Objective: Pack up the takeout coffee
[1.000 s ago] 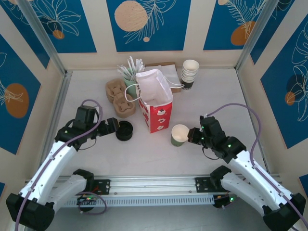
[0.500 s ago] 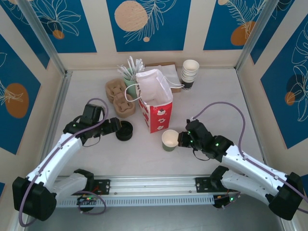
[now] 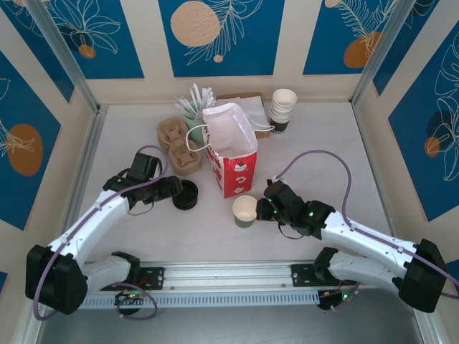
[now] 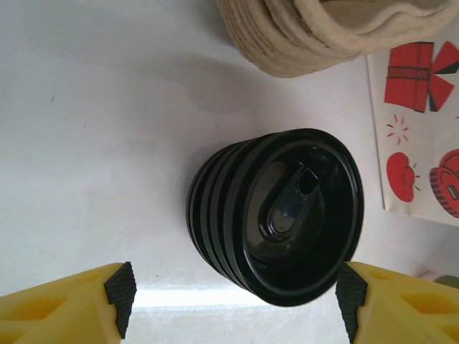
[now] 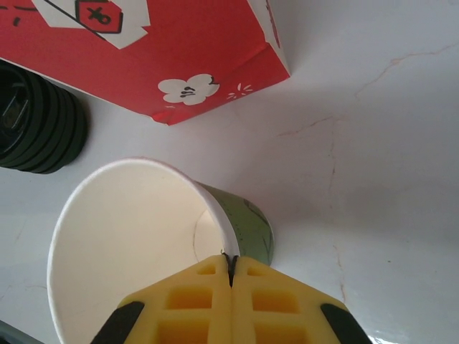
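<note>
The right pincer [image 5: 231,269] is closed tight on the rim of an open, lidless green paper cup [image 5: 129,236]. The cup stands on the bench [image 3: 315,158] just in front of a red bag [image 3: 233,168] printed with a white blossom and gift boxes. The left pincer [image 4: 236,290] is spread wide either side of a stack of black lids [image 4: 280,215] and grips nothing.

Enclosure: white matte tabletop [image 3: 323,143], faintly veined, evenly lit with soft shadows; cream wall panels [image 3: 143,89] across top, left and right of frame, carrying blue botanical prints [image 3: 244,43] with orange discs; aluminium corner posts [image 3: 64,54] upper left and upper right; slotted aluminium rail [image 3: 229,276] along lower edge
</note>
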Robot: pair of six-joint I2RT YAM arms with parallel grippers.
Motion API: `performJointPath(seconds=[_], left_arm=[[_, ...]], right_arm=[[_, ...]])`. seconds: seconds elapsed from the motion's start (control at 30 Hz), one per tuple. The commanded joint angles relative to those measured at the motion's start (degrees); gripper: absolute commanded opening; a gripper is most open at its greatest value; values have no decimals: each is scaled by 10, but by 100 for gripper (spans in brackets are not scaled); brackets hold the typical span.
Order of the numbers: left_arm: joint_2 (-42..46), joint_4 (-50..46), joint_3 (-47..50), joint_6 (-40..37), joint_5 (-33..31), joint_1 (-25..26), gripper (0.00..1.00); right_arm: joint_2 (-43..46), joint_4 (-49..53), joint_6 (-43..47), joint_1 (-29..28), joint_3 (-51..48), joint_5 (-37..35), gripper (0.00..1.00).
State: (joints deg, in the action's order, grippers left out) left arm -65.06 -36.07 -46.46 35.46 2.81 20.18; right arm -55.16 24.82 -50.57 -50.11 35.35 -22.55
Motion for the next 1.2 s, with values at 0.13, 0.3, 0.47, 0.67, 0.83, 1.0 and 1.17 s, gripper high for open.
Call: performJointPath(seconds=[0.13, 0.3, 0.47, 0.67, 0.83, 1.0, 1.17], left_arm=[[-30, 10, -26, -17, -23, 12, 65], [-55, 13, -37, -23, -25, 20, 54], [-80, 8, -53, -32, -42, 32, 44], [-109, -20, -79, -42, -92, 52, 42], [-127, -43, -98, -48, -124, 66, 42], [-142, -46, -110, -49, -128, 73, 39], [-153, -52, -117, -50, -136, 80, 36]], right_arm=[[-15, 4, -8, -8, 24, -2, 13], [-20, 33, -10, -8, 48, 4, 35], [-9, 78, -5, -8, 85, 6, 47], [22, 133, 4, -4, 124, 4, 51], [54, 170, 10, 3, 143, 5, 52], [86, 192, 14, 21, 142, 14, 52], [106, 208, 18, 43, 137, 26, 52]])
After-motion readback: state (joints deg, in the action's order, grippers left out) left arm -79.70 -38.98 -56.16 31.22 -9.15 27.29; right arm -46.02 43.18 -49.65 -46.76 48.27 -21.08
